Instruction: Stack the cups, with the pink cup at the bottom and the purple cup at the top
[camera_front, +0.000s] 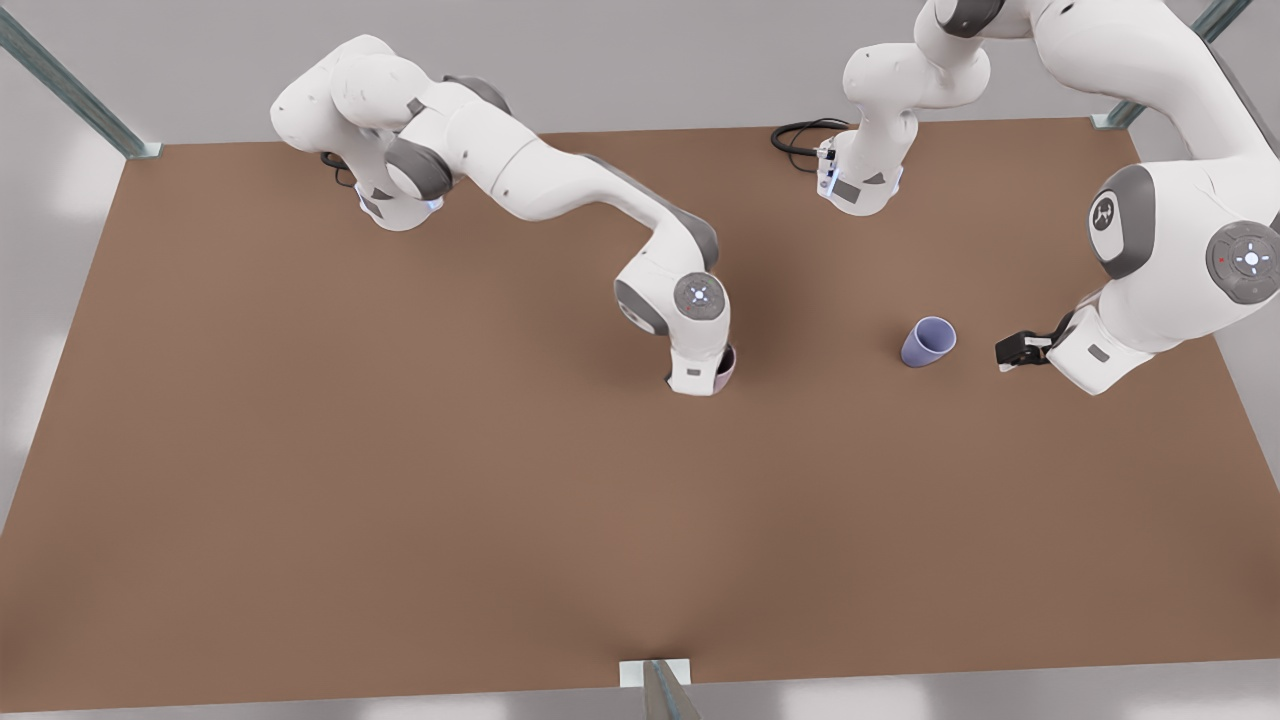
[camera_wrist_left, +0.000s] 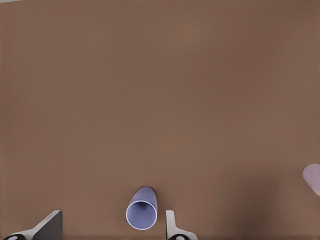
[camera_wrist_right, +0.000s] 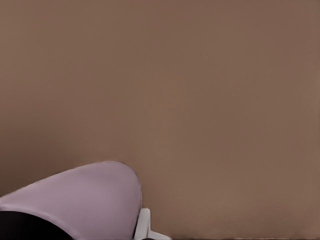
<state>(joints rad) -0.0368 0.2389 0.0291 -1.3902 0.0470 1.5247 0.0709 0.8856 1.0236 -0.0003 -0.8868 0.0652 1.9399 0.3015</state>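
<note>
Jaws first: on the front view's left, the right gripper (camera_front: 712, 385) points straight down at the middle of the brown table (camera_front: 400, 520), and its fingers sit at the pink cup (camera_front: 727, 366), of which only a sliver of rim peeks out beside the wrist; whether they are clamped on it I cannot tell. From the right wrist view the pink cup (camera_wrist_right: 80, 200) looms close against one white fingertip (camera_wrist_right: 144, 226). Further toward the front view's right, the purple cup (camera_front: 928, 342) stands alone on the table, upright with its mouth open. Just beside it, on the far right, the left gripper (camera_front: 1012, 352) hovers with its jaws spread wide apart, holding nothing. In the left wrist view the purple cup (camera_wrist_left: 142, 209) lies between the two parted fingers (camera_wrist_left: 172, 227).
</note>
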